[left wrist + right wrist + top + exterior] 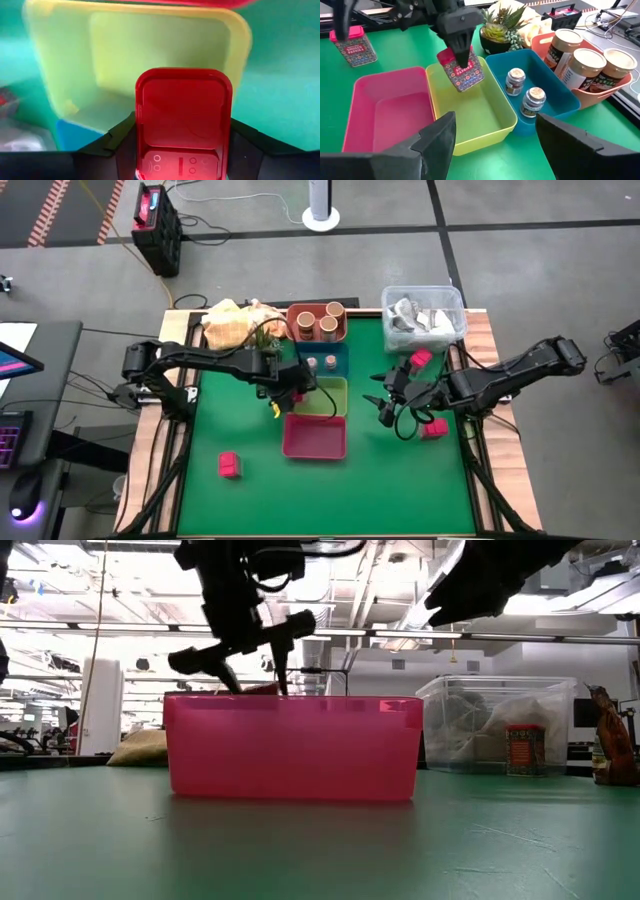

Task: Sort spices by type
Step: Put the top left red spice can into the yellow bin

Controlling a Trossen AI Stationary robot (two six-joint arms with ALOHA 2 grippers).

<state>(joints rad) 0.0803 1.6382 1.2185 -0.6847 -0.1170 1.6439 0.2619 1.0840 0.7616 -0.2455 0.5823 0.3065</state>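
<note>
Your left gripper pinches a red-lidded paprika tin by its top, hanging it over the green tray so it can drop in. Right gripper, beside that tray, waits with jaws spread, empty.

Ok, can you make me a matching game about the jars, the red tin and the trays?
Things:
1. three big jars
2. two tiny jars
3. red-lidded tin in the left pincer
4. tin with nobody holding it

Places:
A. standing on the green table
B. held over the yellow-green tray
C. in the orange tray
D. in the blue tray

Pairs: 1-C, 2-D, 3-B, 4-A
</note>
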